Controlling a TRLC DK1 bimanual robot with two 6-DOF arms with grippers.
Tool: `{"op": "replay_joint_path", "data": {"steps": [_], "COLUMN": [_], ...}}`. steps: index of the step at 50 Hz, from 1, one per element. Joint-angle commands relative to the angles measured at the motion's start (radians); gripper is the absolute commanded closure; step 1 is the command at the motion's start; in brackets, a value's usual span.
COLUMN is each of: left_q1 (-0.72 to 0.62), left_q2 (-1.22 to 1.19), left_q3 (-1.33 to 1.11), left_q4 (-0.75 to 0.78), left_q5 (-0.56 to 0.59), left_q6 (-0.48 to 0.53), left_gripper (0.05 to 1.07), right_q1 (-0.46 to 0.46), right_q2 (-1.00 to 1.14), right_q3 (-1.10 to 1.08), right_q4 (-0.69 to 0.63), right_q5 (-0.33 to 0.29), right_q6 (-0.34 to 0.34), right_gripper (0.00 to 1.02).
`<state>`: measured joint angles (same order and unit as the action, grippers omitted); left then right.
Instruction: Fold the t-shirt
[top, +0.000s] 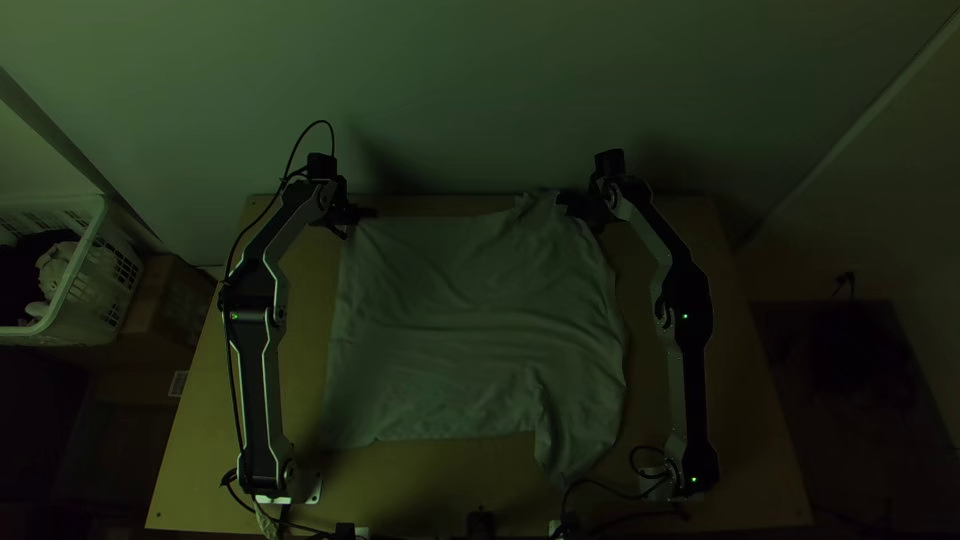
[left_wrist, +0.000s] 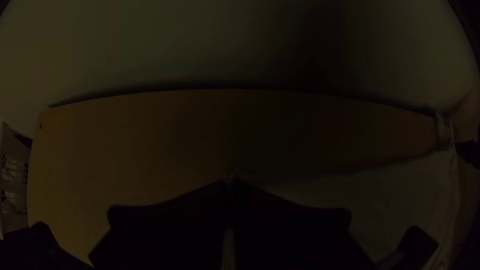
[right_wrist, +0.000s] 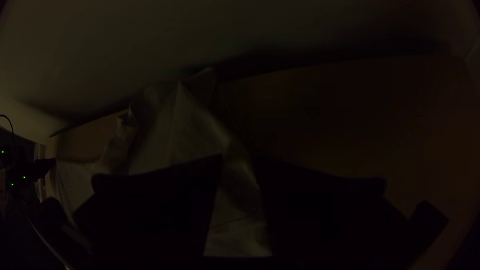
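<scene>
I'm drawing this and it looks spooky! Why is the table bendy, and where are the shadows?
Top view: dim light, with soft shadows on the wall; left wrist view: the fisheye lens bows the table's straight far edge, and the left claw looks almost black; right wrist view: very dark too, the pale shirt showing faintly between the right claw's black fingers.

Okay, so I'm counting one pale, plain cloth t-shirt (top: 470, 320) and one light wooden worktop (top: 745, 450). A silver-grey and black left arm (top: 262, 370) and a matching right arm (top: 688, 370) are making two. One black left gripper (top: 356, 219) plus one black right gripper (top: 578, 207) are adding up to two more, each having two wide, flat jaws. Three tiny green lights (top: 685, 316) are glowing in the top view, and one white plastic openwork basket (top: 75, 270) is sitting off the side.
</scene>
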<state>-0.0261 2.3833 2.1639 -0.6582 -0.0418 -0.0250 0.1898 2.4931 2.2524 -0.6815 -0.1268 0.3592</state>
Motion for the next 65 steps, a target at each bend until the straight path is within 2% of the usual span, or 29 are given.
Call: {"op": "replay_joint_path", "data": {"steps": [1, 30, 45, 51, 65], "left_q1": [0.014, 0.068, 0.055, 0.045, 0.041], "left_q2": [-0.044, -0.078, -0.118, -0.144, -0.19], "left_q3": [0.014, 0.014, 0.014, 0.014, 0.007], "left_q4": [-0.014, -0.04, -0.06, -0.087, -0.17], "left_q5": [-0.004, -0.003, 0.002, 0.014, 0.046], "left_q6": [0.013, -0.01, -0.021, -0.029, -0.038], "left_gripper": [1.05, 1.05, 1.05, 1.05, 1.05], "right_q1": [-0.003, -0.118, -0.104, -0.093, -0.082], "right_q2": [0.036, 0.006, -0.05, -0.086, -0.189], "right_q3": [0.024, 0.009, -0.001, -0.02, -0.114], "right_q4": [0.01, -0.013, -0.029, -0.072, -0.073], "right_q5": [0.01, 0.064, 0.062, 0.062, 0.059], "right_q6": [0.011, 0.012, 0.012, 0.009, -0.005], "right_gripper": [1.0, 1.0, 1.0, 1.0, 1.0]}}
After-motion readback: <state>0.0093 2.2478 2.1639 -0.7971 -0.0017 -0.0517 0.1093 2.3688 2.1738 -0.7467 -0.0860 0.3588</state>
